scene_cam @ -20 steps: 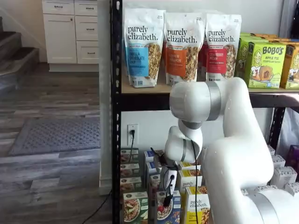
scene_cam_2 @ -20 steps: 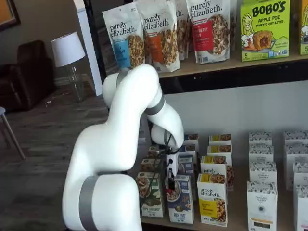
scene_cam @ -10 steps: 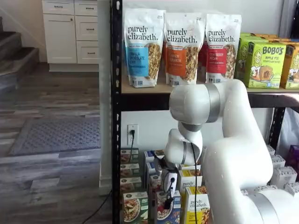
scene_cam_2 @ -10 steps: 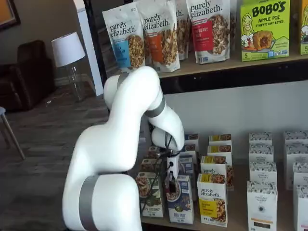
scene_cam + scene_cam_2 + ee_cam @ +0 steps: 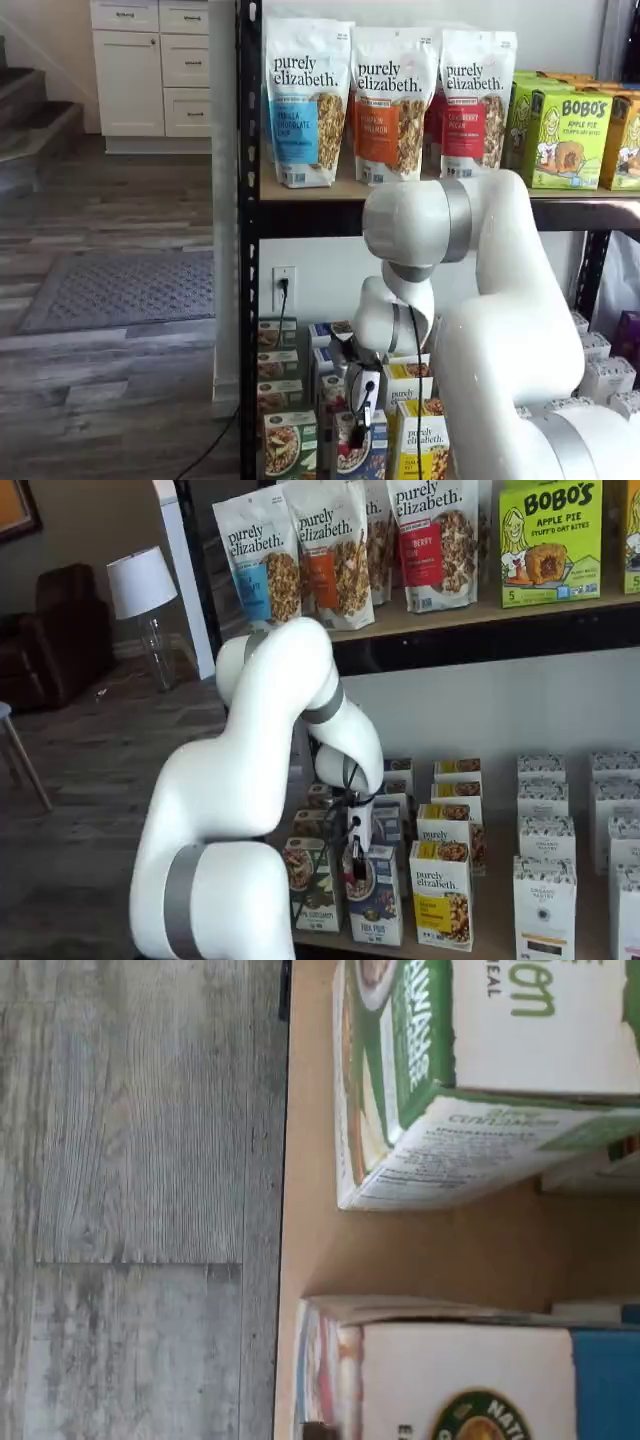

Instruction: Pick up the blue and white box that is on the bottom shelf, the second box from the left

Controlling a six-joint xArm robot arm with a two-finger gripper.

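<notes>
The blue and white box (image 5: 377, 905) stands at the front of the bottom shelf (image 5: 492, 900), between a green-and-white carton (image 5: 313, 885) and a yellow-and-white carton (image 5: 441, 895). It also shows in a shelf view (image 5: 370, 455). My gripper (image 5: 355, 865) hangs straight down with its black fingers at the box's top front edge. It also shows in a shelf view (image 5: 358, 428). No gap between the fingers shows, and I cannot tell if they hold the box. The wrist view looks down on the box's white and blue top (image 5: 450, 1360), the green carton (image 5: 450, 1080) and the tan board (image 5: 420, 1250).
More cartons stand in rows behind the front ones, with white cartons (image 5: 545, 900) to the right. Tall granola bags (image 5: 390, 100) and green Bobo's boxes (image 5: 550, 540) fill the upper board. The black rack post (image 5: 248, 250) stands left of the arm. Grey wood floor (image 5: 130, 1160) lies off the shelf's front edge.
The gripper has come down a little onto the top of the blue and white box. The box itself has not moved.
</notes>
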